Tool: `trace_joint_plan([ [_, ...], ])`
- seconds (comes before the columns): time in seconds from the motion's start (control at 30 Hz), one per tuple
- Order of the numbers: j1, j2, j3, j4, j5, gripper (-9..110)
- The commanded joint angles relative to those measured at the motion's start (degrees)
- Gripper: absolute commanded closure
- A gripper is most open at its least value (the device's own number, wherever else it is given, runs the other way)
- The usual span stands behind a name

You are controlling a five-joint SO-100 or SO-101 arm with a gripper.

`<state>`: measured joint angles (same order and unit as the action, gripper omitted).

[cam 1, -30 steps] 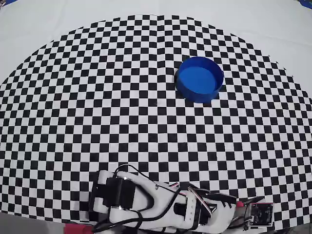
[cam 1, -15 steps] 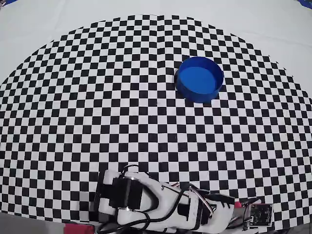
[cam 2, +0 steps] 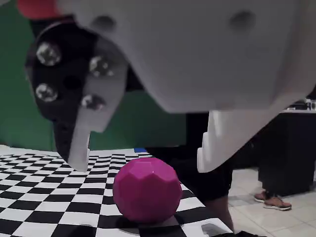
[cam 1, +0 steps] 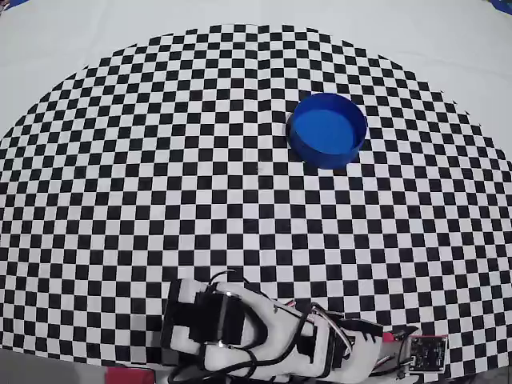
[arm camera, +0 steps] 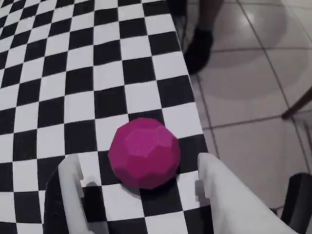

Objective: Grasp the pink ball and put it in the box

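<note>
Arm base has shifted slightly right in overhead; white two-finger gripper (arm camera: 139, 178) wide open, empty, straddling faceted magenta ball (arm camera: 144, 152). Round blue plastic box (cam 1: 327, 130) far off.

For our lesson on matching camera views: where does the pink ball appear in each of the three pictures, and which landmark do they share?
Overhead view: the pink ball is out of sight, hidden under the arm.
Wrist view: the pink ball sits low in the centre, between the open gripper fingers, near the table's edge.
Fixed view: the ball rests bottom centre, below the gripper.
Shared landmark: the checkered cloth.
</note>
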<state>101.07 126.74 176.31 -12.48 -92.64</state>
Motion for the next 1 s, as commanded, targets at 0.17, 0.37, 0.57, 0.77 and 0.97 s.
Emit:
trace_joint_plan([
  [0.17, 0.6, -2.6, -3.8, -1.8, -0.4, 74],
  [0.37, 0.6, -5.3, -5.5, -2.5, -0.4, 74],
  [0.57, 0.7, -6.7, -6.6, -2.7, -0.4, 74],
  [0.77, 0.7, -8.4, -8.0, -2.9, -0.4, 74],
  [0.97, 0.7, -11.2, -10.3, -3.0, -0.4, 74],
])
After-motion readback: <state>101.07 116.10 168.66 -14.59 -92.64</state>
